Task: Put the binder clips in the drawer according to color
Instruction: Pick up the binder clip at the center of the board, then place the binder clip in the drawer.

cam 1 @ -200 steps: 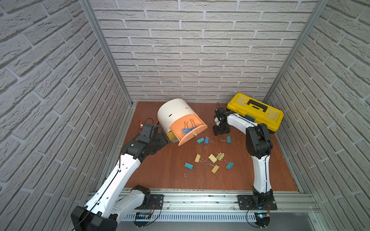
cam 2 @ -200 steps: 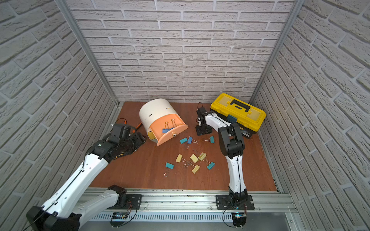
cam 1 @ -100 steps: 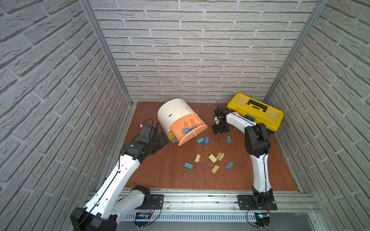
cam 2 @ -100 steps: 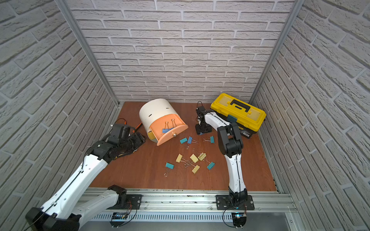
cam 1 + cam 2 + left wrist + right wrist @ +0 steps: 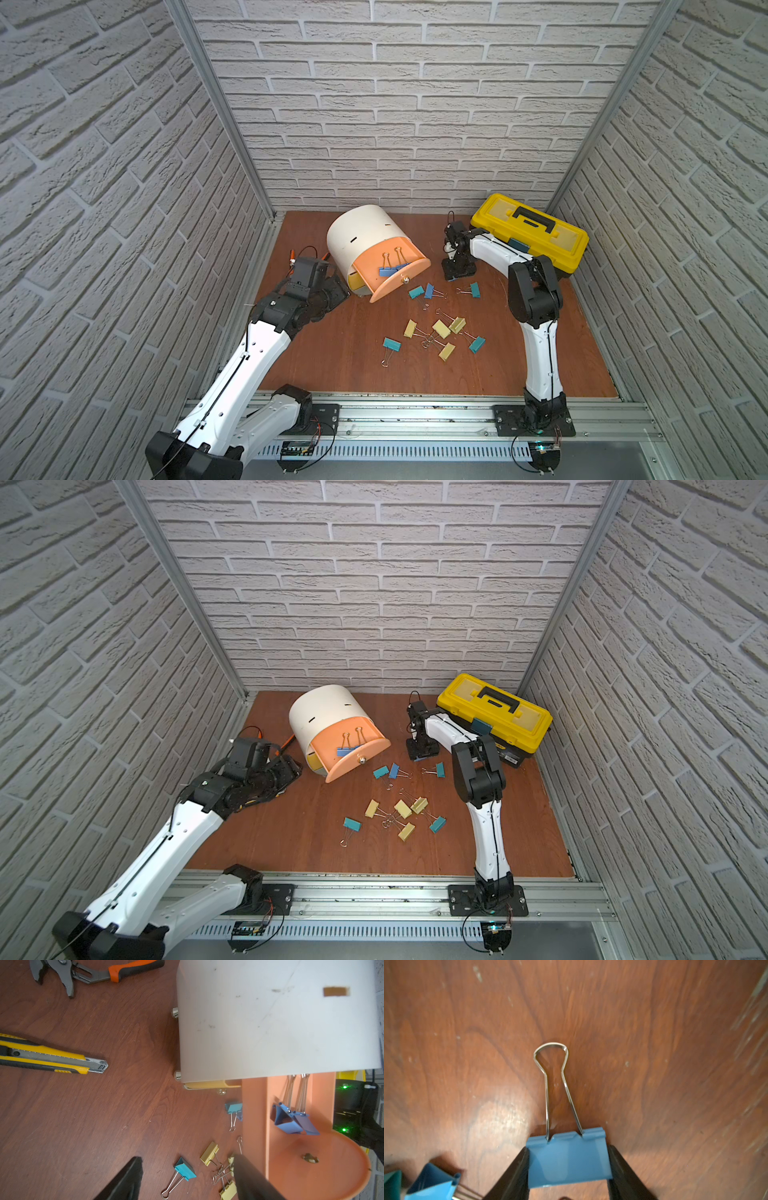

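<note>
Fingers of our right claw [image 5: 568, 1148] press both sides of a blue binder clip [image 5: 569, 1164] on the table [image 5: 654, 1064], near the drawer unit [image 5: 357, 237]. Its peach drawer [image 5: 409, 276] stands open, holding two blue clips [image 5: 388, 271]. Our left claw [image 5: 187, 1158] gapes wide and empty beside that unit.

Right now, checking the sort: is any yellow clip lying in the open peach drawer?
No, in the left wrist view the peach drawer holds only two blue binder clips.

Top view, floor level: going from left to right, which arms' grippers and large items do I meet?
left gripper → white drawer cabinet → right gripper, closed on a blue clip → yellow toolbox
</note>
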